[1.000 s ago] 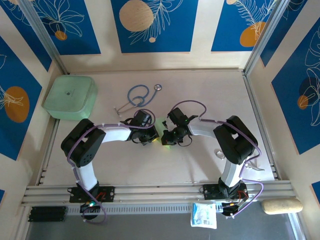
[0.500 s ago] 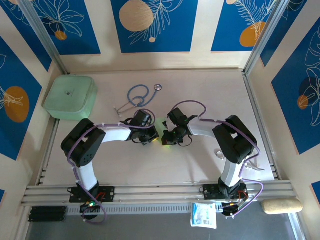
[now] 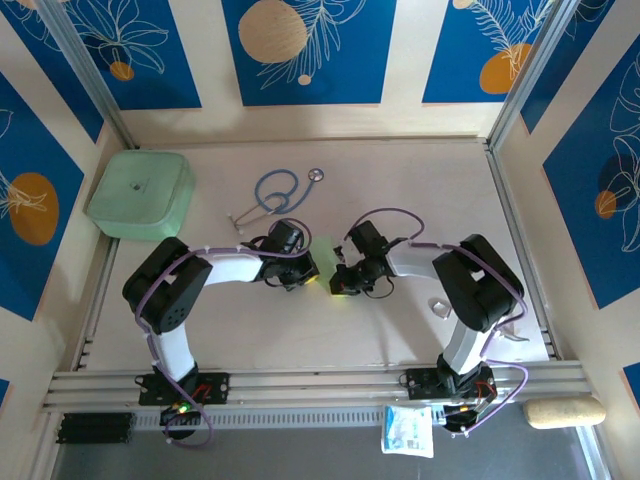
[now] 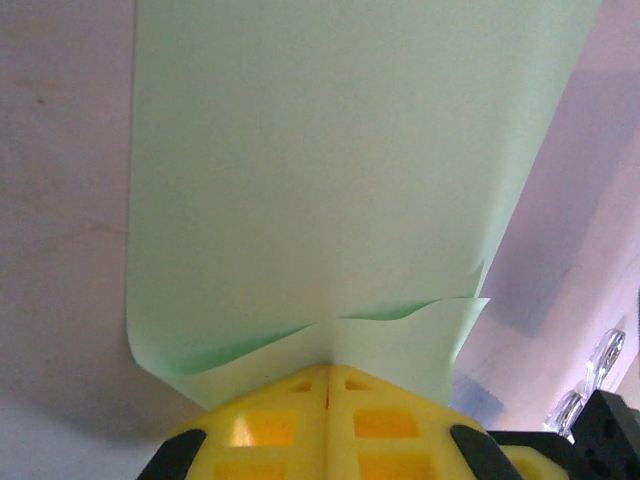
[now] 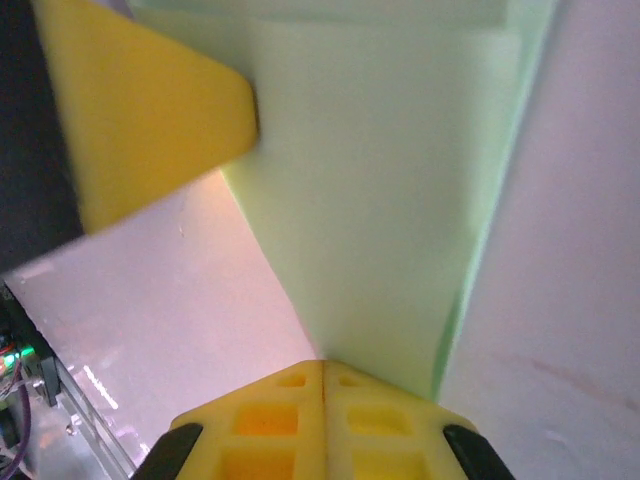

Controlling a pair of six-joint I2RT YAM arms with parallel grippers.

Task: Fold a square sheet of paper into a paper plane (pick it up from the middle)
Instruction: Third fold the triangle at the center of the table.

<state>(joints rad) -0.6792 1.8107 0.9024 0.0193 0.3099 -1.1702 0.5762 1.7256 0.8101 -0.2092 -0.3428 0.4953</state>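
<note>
Pinching the thin pale green sheet of paper (image 4: 330, 180) from opposite sides, the two grippers meet near the middle of the top view. The left gripper (image 4: 328, 372), with blocky yellow fingers, has its jaws clenched on the sheet's near edge at the bottom centre of the left wrist frame. From there the paper runs up to the top edge, and a second layer curls over just above the fingertips.

The right gripper (image 5: 322, 368) is likewise clamped on the paper at the bottom centre of the right wrist frame. The sheet widens away from it as a wedge, with a folded edge down its right side. A yellow finger of the left gripper touches the sheet at the upper left of that frame.

From above, a small strip of the green paper shows between the two wrists, over the pale table (image 3: 400, 180); whether it is lifted off the surface cannot be told. A blue looped stethoscope (image 3: 277, 190) lies above the left wrist. A thick mint-green box with rounded corners (image 3: 140, 193) sits at the upper left, well apart from the paper.
</note>
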